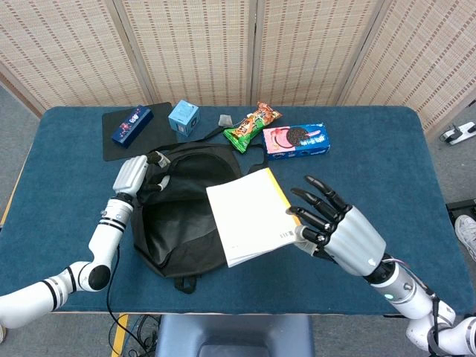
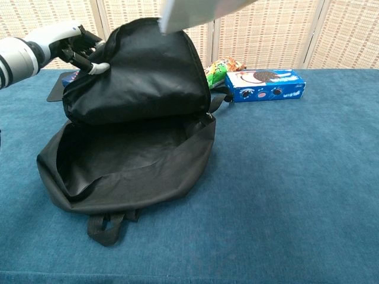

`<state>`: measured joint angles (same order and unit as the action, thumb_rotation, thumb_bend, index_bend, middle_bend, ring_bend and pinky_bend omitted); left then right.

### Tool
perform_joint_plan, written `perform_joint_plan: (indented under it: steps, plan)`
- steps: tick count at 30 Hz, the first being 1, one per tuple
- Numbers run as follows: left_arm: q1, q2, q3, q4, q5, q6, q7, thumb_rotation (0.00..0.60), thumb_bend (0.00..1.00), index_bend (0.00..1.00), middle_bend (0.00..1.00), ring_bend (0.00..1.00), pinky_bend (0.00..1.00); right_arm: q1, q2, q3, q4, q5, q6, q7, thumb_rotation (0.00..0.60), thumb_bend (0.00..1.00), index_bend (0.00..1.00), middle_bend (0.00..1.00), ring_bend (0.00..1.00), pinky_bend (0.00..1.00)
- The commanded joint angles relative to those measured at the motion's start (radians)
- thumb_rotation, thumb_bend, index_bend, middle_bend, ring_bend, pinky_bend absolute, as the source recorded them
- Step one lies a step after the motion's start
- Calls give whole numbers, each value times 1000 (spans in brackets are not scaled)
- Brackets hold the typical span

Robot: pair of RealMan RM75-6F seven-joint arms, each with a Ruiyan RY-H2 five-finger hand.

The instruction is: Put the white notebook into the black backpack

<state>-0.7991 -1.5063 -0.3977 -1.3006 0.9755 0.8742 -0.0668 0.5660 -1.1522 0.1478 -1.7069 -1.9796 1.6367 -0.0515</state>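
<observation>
The black backpack lies at the table's left-centre with its mouth wide open and its inside dark. My left hand grips the top flap's edge and holds it lifted. My right hand holds the white notebook by its right edge, tilted in the air above the backpack's right side. In the chest view only the notebook's corner shows at the top, over the raised flap; the right hand is out of that view.
Behind the backpack lie a blue cookie box, a green-orange snack bag, a light blue cube box and a dark blue box on a black mat. Bare blue tabletop spreads to the right.
</observation>
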Motion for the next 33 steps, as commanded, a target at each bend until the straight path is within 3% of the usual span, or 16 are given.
perform_joint_plan:
  steps: [1, 13, 33]
  plan:
    - [-13, 3, -11, -4, -35, -12, 15, 600, 580, 779, 367, 353, 254, 25, -36, -11, -19, -18, -43, 15, 600, 491, 666, 409, 180, 91]
    - [-25, 34, -13, -38, -79, -18, 43, 600, 580, 780, 367, 353, 254, 107, -215, -32, 54, -10, -185, 48, 600, 491, 666, 409, 185, 91]
    - [-31, 117, -1, -128, -185, -55, 63, 600, 580, 789, 367, 354, 254, 228, -556, -24, 444, 68, -305, 45, 600, 492, 673, 373, 184, 91]
